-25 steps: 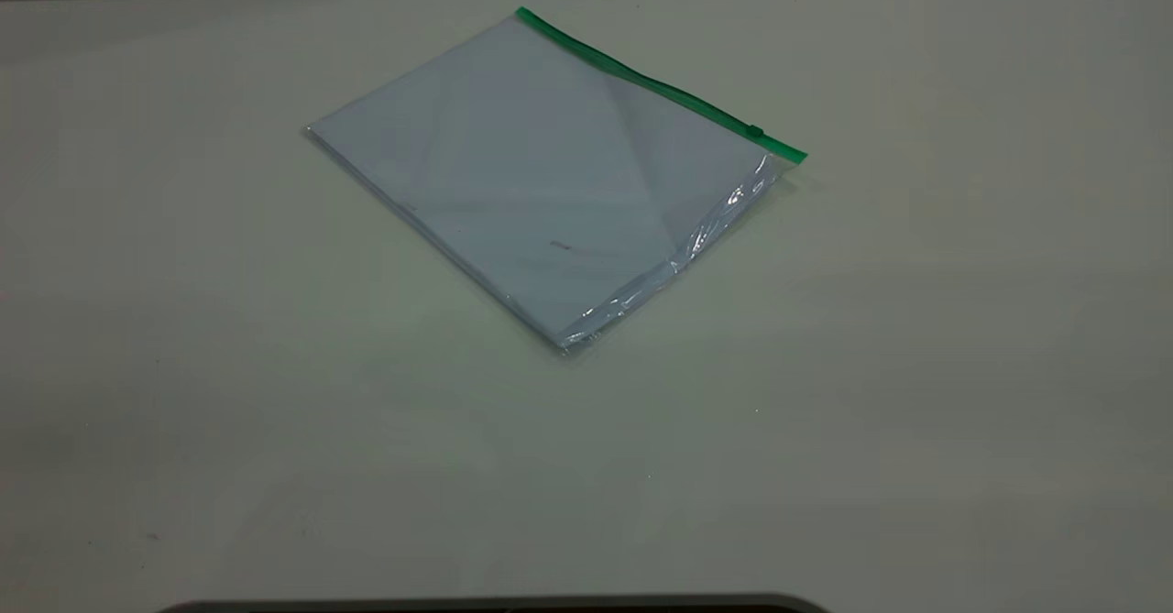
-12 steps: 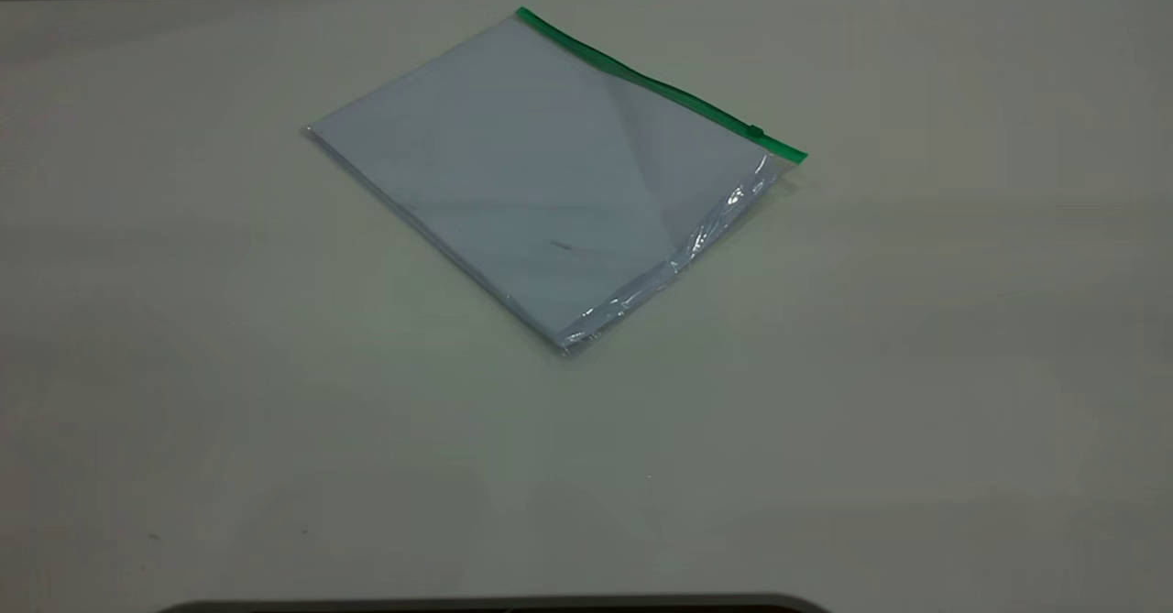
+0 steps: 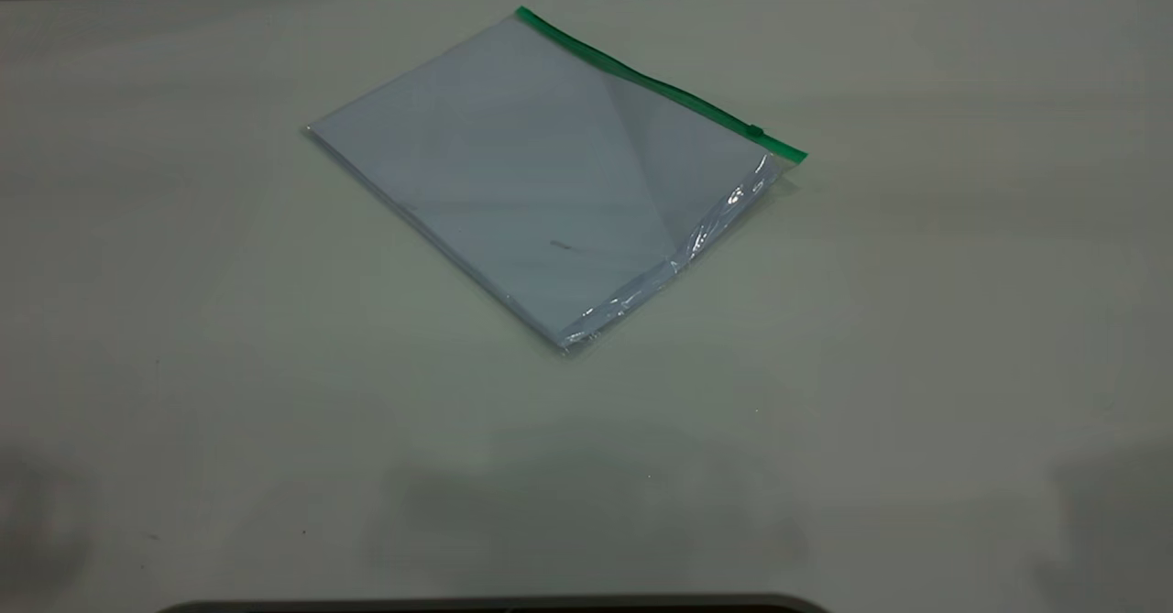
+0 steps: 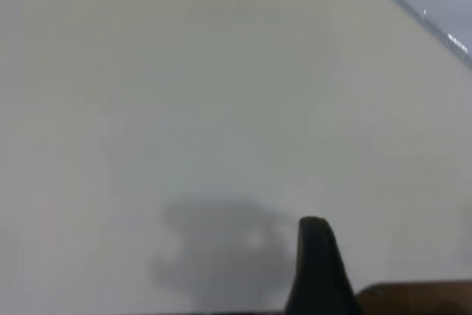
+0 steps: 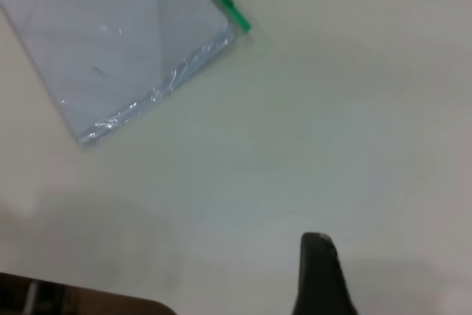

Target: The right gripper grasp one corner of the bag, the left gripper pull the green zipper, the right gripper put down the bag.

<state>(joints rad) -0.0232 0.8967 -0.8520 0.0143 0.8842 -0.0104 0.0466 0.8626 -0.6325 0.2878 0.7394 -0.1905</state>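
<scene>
While overhead, bag (image 3: 550,173) only, untouched

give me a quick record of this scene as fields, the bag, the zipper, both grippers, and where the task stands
bag: clear plastic pouch with white paper inside, lying flat on the table, turned at an angle
green zipper: runs along the bag's far long edge, slider tab near its right end
left gripper: over bare table, away from the bag, only one finger showing
right gripper: over bare table short of the bag's right corner, only one finger showing
contact: neither gripper touches the bag
task stage: corner not yet grasped
</scene>
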